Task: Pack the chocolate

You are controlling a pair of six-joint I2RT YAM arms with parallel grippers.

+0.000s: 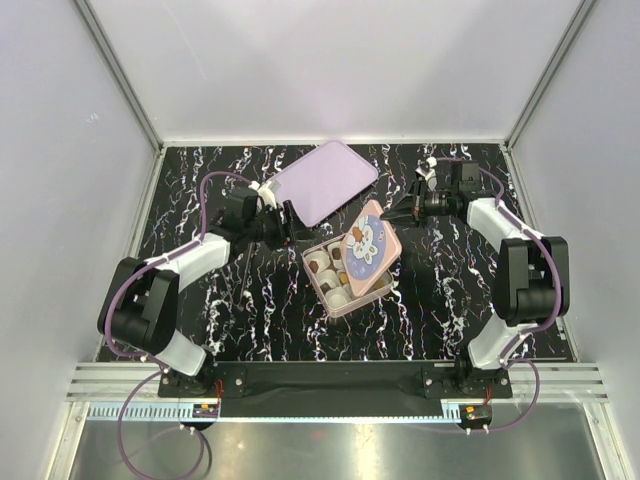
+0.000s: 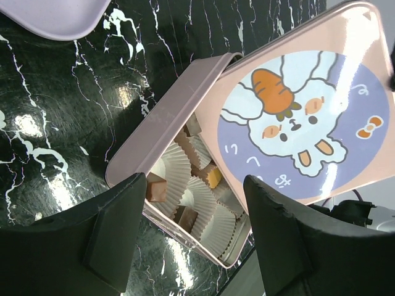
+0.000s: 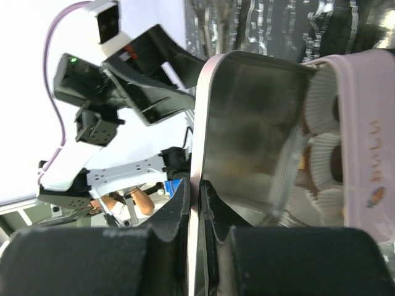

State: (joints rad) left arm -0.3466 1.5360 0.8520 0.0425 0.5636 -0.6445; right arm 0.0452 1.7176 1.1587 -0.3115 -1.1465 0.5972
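Black fingers of the left pincer fill the foreground of its own view, spread apart and holding nothing, and just past them sits the chocolate: little brown cubes and one orange piece. They are tucked into white paper cups inside a pale pink tin. I'd guess these pieces are light and firm but easily scuffed, and the pleated cups flimsy. Any piece would best be pinched gently from above on two opposite flat sides, without touching the paper. Over the tin's far side leans the bunny lid, tilted and only half covering it. The right pincer is clamped on the lid's thin edge. Beyond lies a lavender tray on the black marbled counter.
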